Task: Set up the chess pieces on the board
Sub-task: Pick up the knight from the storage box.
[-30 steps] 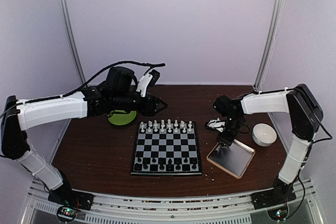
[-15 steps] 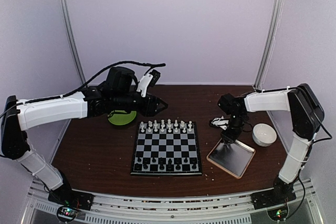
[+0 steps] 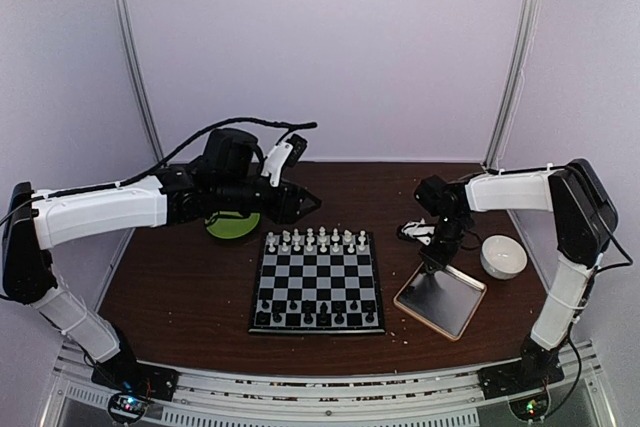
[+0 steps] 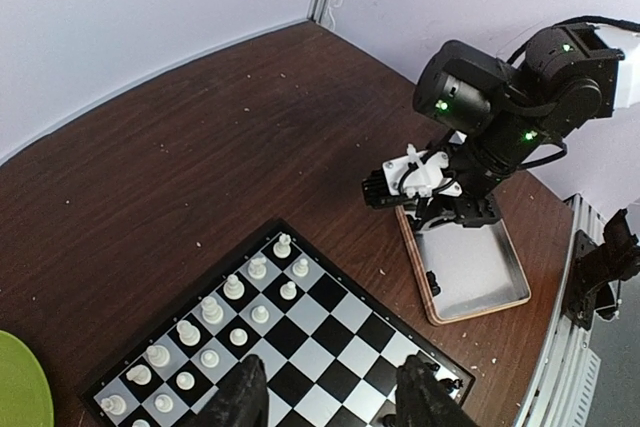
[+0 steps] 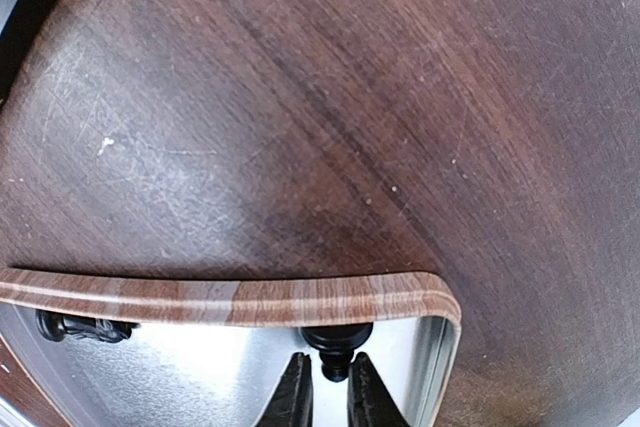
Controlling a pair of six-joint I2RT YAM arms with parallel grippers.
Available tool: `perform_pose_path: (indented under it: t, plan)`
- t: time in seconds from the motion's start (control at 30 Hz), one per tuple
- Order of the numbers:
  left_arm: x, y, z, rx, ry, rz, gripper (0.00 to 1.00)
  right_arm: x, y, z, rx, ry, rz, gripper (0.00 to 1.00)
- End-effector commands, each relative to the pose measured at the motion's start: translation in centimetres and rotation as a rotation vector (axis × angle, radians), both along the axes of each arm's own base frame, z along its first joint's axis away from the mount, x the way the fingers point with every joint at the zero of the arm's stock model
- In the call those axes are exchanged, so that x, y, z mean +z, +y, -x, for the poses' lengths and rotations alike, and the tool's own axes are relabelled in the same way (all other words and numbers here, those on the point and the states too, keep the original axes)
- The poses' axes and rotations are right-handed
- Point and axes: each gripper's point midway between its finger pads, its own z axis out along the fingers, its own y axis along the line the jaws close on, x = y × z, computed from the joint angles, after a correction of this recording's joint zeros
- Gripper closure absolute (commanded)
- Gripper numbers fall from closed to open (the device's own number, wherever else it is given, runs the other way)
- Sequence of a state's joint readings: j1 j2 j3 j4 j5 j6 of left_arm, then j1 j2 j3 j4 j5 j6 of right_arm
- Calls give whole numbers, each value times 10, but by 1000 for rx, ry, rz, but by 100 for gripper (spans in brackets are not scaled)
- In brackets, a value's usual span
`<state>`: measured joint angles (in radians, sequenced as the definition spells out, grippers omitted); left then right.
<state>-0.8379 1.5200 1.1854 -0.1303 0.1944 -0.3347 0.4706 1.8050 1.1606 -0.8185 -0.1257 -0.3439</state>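
Black chess piece (image 5: 335,337) sits in the tray's (image 5: 200,297) corner, between the right hand's fingers, not yet clamped. Left hand (image 4: 330,402), fingers apart, hangs well away from the tray.

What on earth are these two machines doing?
Two robot arms are setting up a chess board. The right end effector reaches into the metal tray, its fingers closing around a small black piece in the corner. The left end effector hovers open and empty near the board's white pieces.

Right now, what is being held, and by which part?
Nothing yet: the right jaws are closing around a black chess piece lying in the tray, at its narrow top; left jaws hold nothing.
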Motion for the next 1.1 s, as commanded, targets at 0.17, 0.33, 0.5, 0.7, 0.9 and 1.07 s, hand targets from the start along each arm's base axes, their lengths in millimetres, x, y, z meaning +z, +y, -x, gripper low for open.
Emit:
perform_pose_path:
  t: [0.17,0.33,0.5,0.7,0.9,1.07]
  plan:
    - [7,-5,2,-18,-31,21,56,1,-4,-6,-6,19,32,78]
    - [8,-4,4,-20,-39,17,56,0,-2,3,17,97,34,78]
    - [7,0,6,-13,-51,5,55,-2,1,11,33,141,35,80]
    - [10,3,7,-13,-59,5,55,-3,8,24,74,147,38,81]
    - [13,3,7,-9,-63,10,55,-2,8,8,32,87,66,79]
    - [18,5,8,-4,-66,12,55,-4,9,2,35,96,103,74]
